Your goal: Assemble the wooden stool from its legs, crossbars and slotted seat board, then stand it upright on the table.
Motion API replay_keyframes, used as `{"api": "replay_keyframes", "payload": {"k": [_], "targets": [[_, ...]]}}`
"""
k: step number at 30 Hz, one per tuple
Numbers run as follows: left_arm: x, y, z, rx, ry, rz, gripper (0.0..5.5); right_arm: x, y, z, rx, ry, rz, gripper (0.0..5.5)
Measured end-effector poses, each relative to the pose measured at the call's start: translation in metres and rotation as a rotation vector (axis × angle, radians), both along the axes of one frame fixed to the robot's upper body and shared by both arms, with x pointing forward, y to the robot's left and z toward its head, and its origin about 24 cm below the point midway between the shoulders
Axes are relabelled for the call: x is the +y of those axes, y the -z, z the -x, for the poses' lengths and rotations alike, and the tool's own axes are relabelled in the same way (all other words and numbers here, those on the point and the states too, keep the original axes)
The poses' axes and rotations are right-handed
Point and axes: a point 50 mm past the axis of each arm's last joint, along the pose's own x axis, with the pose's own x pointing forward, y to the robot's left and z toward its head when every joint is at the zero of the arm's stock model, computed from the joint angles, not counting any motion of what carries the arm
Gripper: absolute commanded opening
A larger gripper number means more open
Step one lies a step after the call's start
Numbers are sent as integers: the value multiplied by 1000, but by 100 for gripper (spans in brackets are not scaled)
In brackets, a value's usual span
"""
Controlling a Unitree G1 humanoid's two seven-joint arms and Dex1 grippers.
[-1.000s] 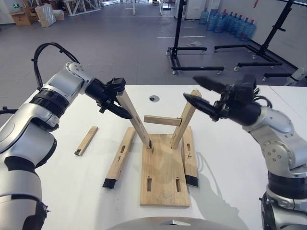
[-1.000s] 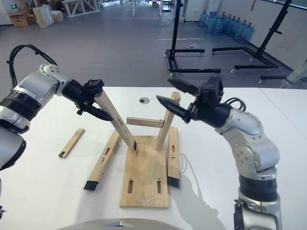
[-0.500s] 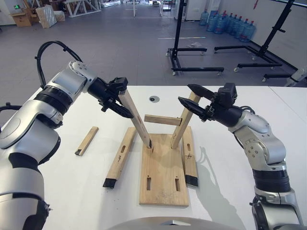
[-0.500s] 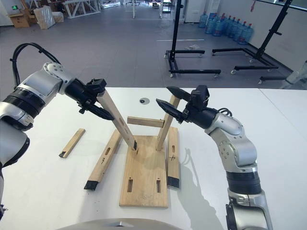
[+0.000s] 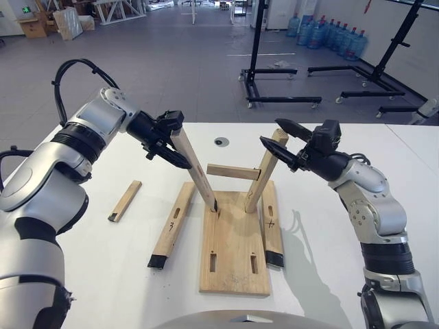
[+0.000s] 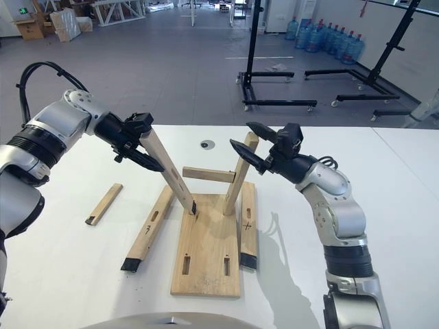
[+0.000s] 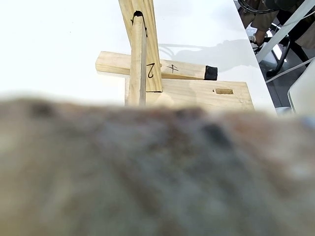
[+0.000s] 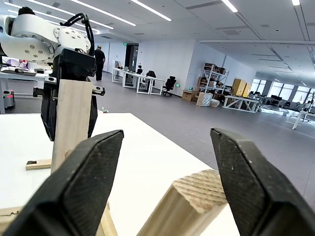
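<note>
While left hand (image 5: 180, 156) clamps tilted leg (image 5: 197, 175), right hand (image 5: 271, 132) gapes wide around second leg (image 5: 260, 175) top

white table (image 5: 329, 274) in big open hall, grey polished floor (image 5: 171, 62). black wheeled stands (image 5: 259, 41) behind, blue water jugs (image 5: 329, 31) by far wall, cardboard boxes (image 5: 31, 26) far left. long ceiling light strips (image 8: 152, 10), desks (image 8: 129, 76), office chair (image 8: 170, 83), shelves (image 8: 211, 73) at far end.
</note>
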Motion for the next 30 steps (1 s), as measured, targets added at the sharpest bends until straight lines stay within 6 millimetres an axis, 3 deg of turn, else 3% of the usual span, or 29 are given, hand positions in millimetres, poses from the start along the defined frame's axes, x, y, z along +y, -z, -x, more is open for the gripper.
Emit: {"api": "replay_keyframes", "payload": {"k": [8,19,25,27,30], "targets": [[-2,5,-7,40,-59,-2,201,4,-1,0,-3,-31,87,322],[2,6,-4,42,-30,-20,201,3,5,7,-7,33,75,322],[-12,1,-5,23,14,-59,201,1,11,16,-28,95,32,322],[-12,3,-5,35,11,-64,201,-9,25,22,25,154,21,322],[-20,1,-7,36,28,-96,201,-9,27,25,30,166,-3,322]]}}
